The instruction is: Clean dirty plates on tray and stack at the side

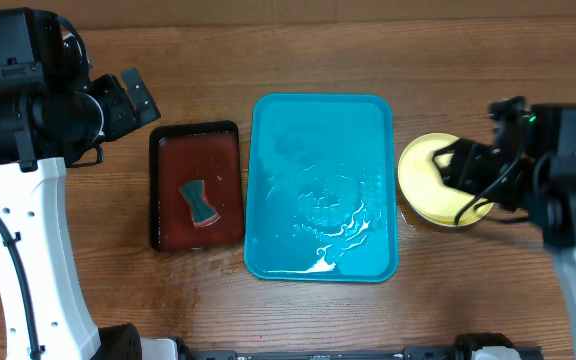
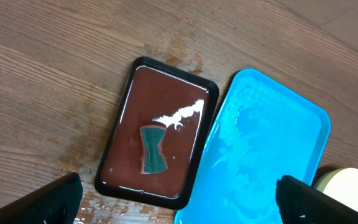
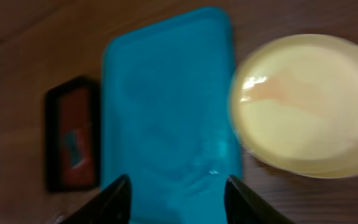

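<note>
The turquoise tray [image 1: 320,190] lies in the middle of the table, wet and holding no plates; it also shows in the left wrist view [image 2: 263,149] and the right wrist view [image 3: 166,99]. A yellow-green plate stack [image 1: 423,175] sits on the table right of the tray, also in the right wrist view [image 3: 303,102]; I cannot tell how many plates it holds. My right gripper [image 3: 178,193] is open and empty, above the stack [image 1: 458,170]. My left gripper [image 2: 179,202] is open and empty, up at the far left [image 1: 133,100].
A small black tray [image 1: 196,185] with a red-brown inside lies left of the turquoise tray and holds a dark green sponge [image 1: 199,202]. Water wets the wood around both trays.
</note>
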